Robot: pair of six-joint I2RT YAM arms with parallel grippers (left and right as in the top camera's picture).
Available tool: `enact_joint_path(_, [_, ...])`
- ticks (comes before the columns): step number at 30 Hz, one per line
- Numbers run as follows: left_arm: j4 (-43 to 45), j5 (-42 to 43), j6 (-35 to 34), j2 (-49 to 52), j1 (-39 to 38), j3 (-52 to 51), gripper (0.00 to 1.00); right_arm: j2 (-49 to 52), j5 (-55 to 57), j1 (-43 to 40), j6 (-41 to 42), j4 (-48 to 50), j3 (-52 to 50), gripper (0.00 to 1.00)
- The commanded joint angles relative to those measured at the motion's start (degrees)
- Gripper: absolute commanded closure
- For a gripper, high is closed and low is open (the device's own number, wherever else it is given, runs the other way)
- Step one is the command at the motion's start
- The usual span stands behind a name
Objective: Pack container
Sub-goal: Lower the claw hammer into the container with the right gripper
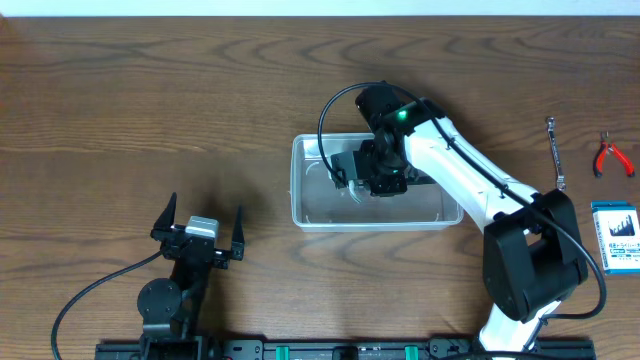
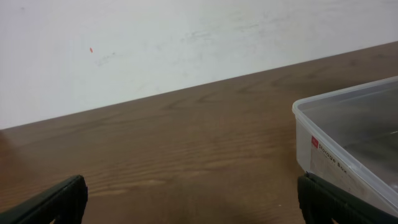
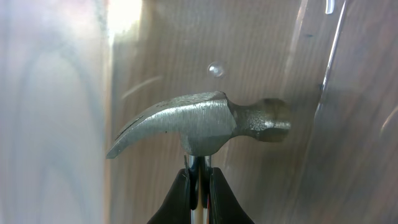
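Note:
The clear plastic container (image 1: 300,185) stands at the table's middle; its corner also shows at the right of the left wrist view (image 2: 348,143). My right gripper (image 1: 382,172) reaches down inside it, shut on the shaft of a steel claw hammer (image 3: 199,121) just below the head. The head hangs over the see-through floor of the tub, and the fingers (image 3: 180,199) pinch the shaft tightly. From above, the hammer head (image 1: 346,178) peeks out left of the wrist. My left gripper (image 1: 202,225) rests at the lower left, open and holding nothing, its fingertips (image 2: 56,202) wide apart over bare wood.
A metal wrench (image 1: 555,150) and red-handled pliers (image 1: 612,157) lie at the far right. A small blue-and-white box (image 1: 614,236) sits below them. A white wall borders the table's far edge in the left wrist view.

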Motion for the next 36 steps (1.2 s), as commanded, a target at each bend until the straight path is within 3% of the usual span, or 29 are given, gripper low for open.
enact_joint_path(1, [-1.9, 0.2, -0.3, -0.3, 0.2, -1.1, 0.02, 0.2, -1.4, -0.2, 2.4, 2.4, -1.9, 0.97])
enact_joint_path(11, [-1.9, 0.2, -0.3, -0.3, 0.2, -1.1, 0.02, 0.5, -1.9, -0.2, 6.7, 6.1, -3.4, 0.97])
enact_joint_path(36, [-1.9, 0.2, -0.3, -0.3, 0.2, -1.1, 0.02, 4.2, -2.1, -0.2, 6.7, 5.9, -3.4, 0.93])
